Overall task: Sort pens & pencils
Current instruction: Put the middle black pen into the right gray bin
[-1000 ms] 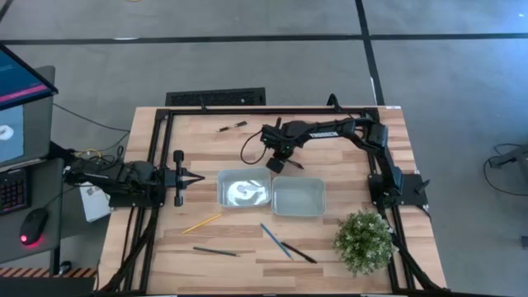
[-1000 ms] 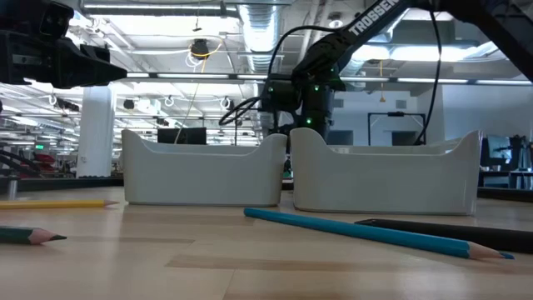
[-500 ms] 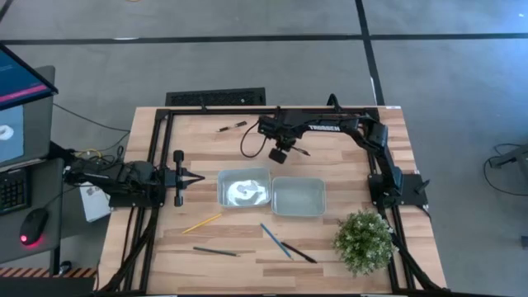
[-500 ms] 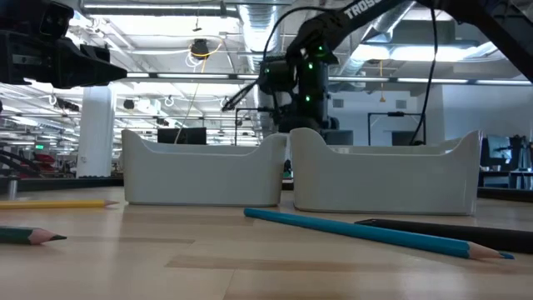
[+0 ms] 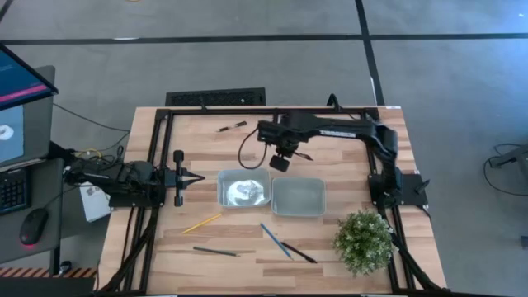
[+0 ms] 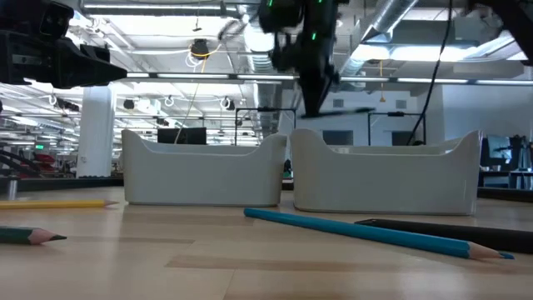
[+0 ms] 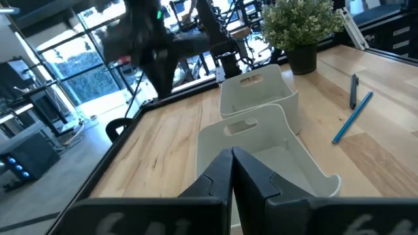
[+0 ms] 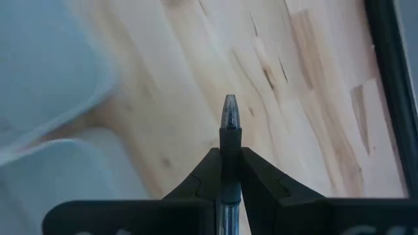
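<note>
High view: the right gripper (image 5: 290, 155) sits at centre frame, just above the two white bins (image 5: 270, 195), its fingers clamped on a black pen (image 5: 302, 155). The left gripper (image 5: 198, 176) waits at left of centre, fingers closed and empty. A second pen (image 5: 232, 126) lies near the table's upper edge; the yellow pencil (image 5: 202, 222), grey-green pencil (image 5: 216, 252), blue pencil (image 5: 273, 240) and another black pen (image 5: 298, 252) lie below the bins. Low view: the held pen shows as a thin dark bar above the right-hand bin (image 6: 385, 177); the blue pencil lies in the foreground. Left wrist view: closed fingers (image 7: 247, 171) point at the bins. Right wrist view: the fingers (image 8: 256, 171) pinch the pen, tip protruding over bare wood.
</note>
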You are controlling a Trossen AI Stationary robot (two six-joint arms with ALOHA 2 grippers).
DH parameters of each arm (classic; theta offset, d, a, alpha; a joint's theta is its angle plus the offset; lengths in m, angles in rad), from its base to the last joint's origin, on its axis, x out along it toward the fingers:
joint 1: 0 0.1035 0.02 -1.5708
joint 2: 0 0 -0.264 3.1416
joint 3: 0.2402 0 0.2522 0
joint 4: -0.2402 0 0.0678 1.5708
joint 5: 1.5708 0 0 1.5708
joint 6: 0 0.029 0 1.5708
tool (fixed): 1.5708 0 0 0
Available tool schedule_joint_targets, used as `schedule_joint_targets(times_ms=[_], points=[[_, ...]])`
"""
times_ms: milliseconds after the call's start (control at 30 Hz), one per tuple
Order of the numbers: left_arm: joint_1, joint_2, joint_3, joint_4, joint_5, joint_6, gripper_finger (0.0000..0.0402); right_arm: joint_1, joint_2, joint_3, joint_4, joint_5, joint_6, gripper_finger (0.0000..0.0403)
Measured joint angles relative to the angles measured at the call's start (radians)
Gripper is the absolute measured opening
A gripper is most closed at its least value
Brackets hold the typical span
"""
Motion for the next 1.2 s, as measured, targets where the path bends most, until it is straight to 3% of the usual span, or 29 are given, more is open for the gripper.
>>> schedule_joint_targets(times_ms=[267, 600, 1200], points=[[0.000, 0.000, 0.000, 0.000, 0.000, 0.000, 0.0000, 0.152, -0.154, -0.036, 0.023, 0.000, 0.139, 0.0063], [0.000, 0.000, 0.000, 0.000, 0.000, -0.009, 0.0000, 0.322, -0.199, -0.253, 0.173, 0.030, 0.297, 0.0063], [0.000, 0.000, 0.000, 0.000, 0.008, -0.068, 0.0000, 0.321, -0.199, -0.583, 0.545, -0.024, 0.353, 0.0066]])
